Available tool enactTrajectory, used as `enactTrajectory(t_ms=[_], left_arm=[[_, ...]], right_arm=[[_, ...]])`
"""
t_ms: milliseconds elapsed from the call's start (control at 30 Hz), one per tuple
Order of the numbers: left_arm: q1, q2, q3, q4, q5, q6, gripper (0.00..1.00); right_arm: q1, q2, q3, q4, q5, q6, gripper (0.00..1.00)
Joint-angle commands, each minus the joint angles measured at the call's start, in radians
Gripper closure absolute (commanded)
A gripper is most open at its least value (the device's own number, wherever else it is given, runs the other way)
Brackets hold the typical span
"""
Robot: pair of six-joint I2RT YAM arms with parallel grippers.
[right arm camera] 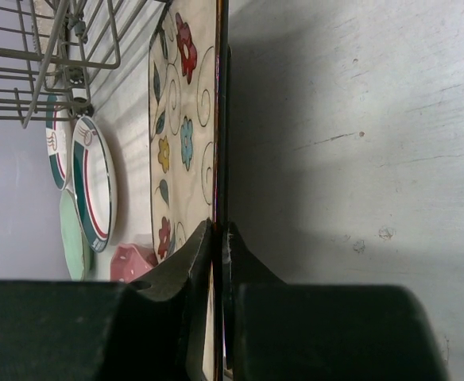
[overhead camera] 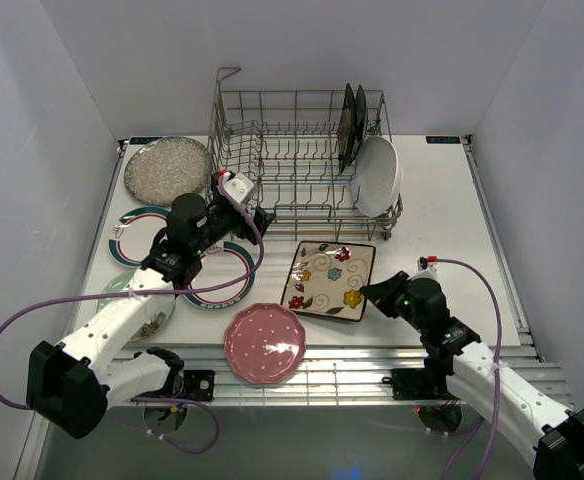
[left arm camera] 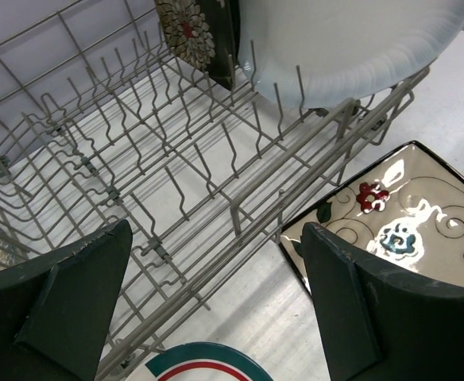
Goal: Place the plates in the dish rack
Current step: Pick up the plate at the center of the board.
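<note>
Pinching the raised right rim of the cream floral square plate [overhead camera: 327, 278], the right pincer [right arm camera: 220, 230] is closed down on that thin edge. It sits tilted mid-desk [overhead camera: 442, 250], before the wire dish rack [overhead camera: 292, 160] at the far edge. Glazed ceramic: stiff, probably heavy, slick, chippable; grip mid-side. The left pincer [left arm camera: 216, 230] gapes empty beside the rack.

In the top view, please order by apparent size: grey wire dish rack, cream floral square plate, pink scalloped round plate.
1. grey wire dish rack
2. cream floral square plate
3. pink scalloped round plate, only slightly smaller
</note>
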Motion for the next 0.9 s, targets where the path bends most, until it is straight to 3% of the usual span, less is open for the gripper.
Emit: enactTrajectory(t_ms=[0, 200, 400, 600, 867], left_arm=[[-0.020, -0.017, -0.001, -0.017, 0.079, 0.024, 0.02], [-0.092, -0.039, -0.029, -0.042, 0.172, 0.105, 0.02], [-0.244, -0.039, -0.073, -0.071, 0.185, 0.226, 0.02], [-0.426, -0.031, -0.136, -0.056, 0.076, 0.346, 0.02], [-0.535, -0.045, -0.219, 0.019, 0.039, 0.412, 0.02]], right_arm=[[0.001, -0.026, 0.073, 0.024, 0.067, 0.002, 0.92], [0.001, -0.049, 0.082, -0.002, 0.080, 0.022, 0.92], [0.001, -0.109, 0.090, -0.045, 0.105, 0.030, 0.92], [0.001, -0.105, 0.110, -0.068, 0.111, 0.034, 0.92], [0.001, -0.092, 0.146, -0.141, 0.125, 0.065, 0.92]])
